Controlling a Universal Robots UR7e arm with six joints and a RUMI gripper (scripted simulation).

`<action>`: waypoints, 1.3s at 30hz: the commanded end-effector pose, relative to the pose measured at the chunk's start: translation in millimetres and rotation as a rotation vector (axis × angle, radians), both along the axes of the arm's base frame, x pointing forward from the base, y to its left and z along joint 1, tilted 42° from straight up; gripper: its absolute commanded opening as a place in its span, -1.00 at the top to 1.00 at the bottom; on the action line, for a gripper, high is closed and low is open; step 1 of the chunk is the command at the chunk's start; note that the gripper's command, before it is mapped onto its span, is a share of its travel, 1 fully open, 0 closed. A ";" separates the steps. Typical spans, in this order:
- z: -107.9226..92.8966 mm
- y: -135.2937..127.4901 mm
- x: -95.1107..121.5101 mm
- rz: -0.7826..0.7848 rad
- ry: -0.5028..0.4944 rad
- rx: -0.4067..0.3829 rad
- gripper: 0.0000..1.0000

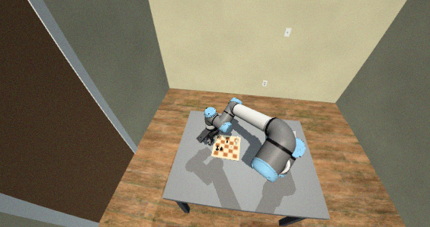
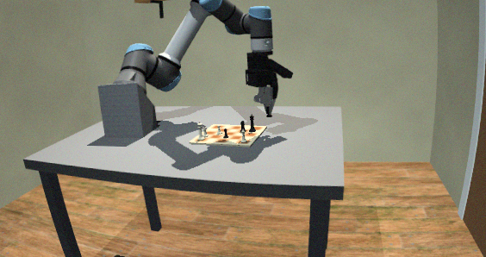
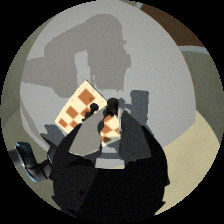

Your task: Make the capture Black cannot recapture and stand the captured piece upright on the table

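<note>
the gripper [image 2: 269,109] pinches a small black chess piece [image 2: 269,112] above the grey table [image 2: 302,155], just past the far right edge of the board [image 2: 254,140] (likely the captured piece, carried off to be stood upright).

the desk [image 2: 280,155] is plain grey on dark legs. the board [image 2: 215,139] is checkered tan and reddish brown with a pale rim, carrying black and white pieces. the arm [image 2: 181,30] is silver and grey with light blue caps; its tool [image 2: 268,108] is black, pinching a small black piece [image 2: 269,112]. the floor [image 2: 388,216] is streaked brown wood.
</note>
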State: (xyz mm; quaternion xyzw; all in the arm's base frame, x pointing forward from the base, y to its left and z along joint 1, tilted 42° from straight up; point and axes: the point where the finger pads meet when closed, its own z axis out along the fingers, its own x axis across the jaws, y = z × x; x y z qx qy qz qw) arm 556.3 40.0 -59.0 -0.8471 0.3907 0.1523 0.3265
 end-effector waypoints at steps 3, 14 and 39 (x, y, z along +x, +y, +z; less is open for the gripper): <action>-22.3 19.3 1.1 -0.001 -0.002 -0.001 1.00; -41.9 36.8 1.3 -0.001 -0.002 -0.001 1.00; -43.5 38.1 1.3 -0.001 -0.002 -0.001 1.00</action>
